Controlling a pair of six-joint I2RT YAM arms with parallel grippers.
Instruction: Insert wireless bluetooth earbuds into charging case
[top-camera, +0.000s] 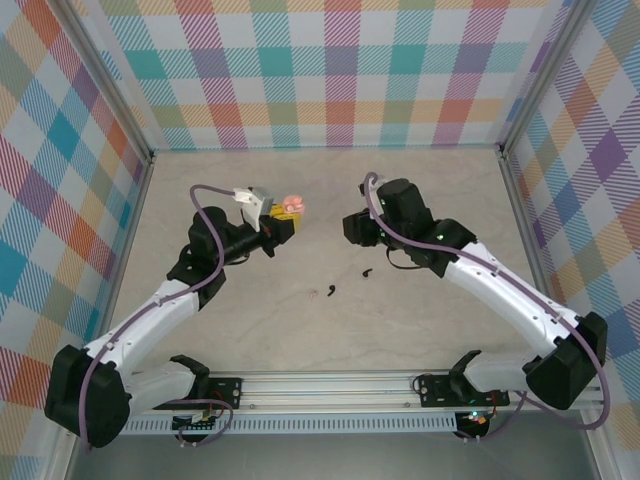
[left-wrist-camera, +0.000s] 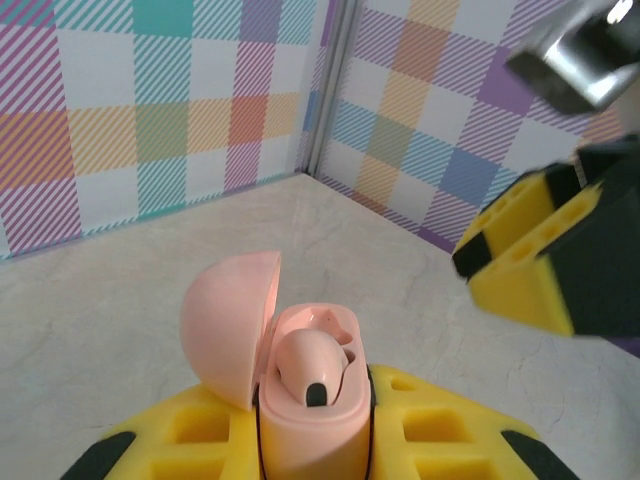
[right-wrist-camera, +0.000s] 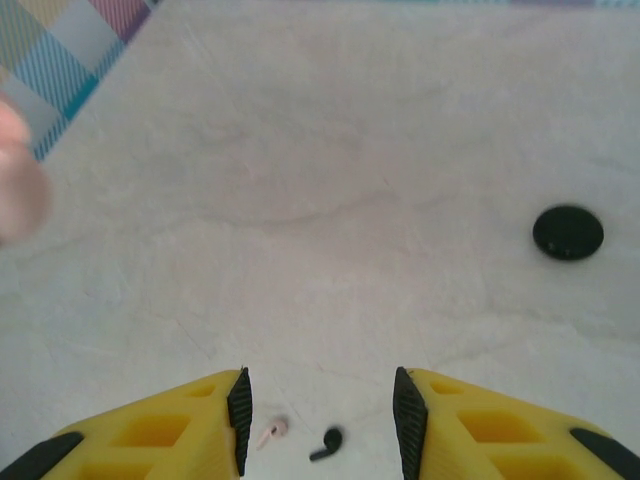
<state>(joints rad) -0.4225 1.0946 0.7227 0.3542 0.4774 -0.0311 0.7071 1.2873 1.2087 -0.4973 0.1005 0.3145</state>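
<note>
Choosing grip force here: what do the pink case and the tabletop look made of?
The case: likely smooth moulded plastic, pink, satin finish; its open lid shows a soft sheen and no texture. The tabletop: beige with faint veins like marble, perhaps a printed laminate; matte, no glare.

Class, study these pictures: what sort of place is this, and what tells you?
Probably a robot test cell, not a home: left arm and right arm bolted to a metal rail, checked panels walling a pale table, tiny earbuds and a pink case as props.
</note>
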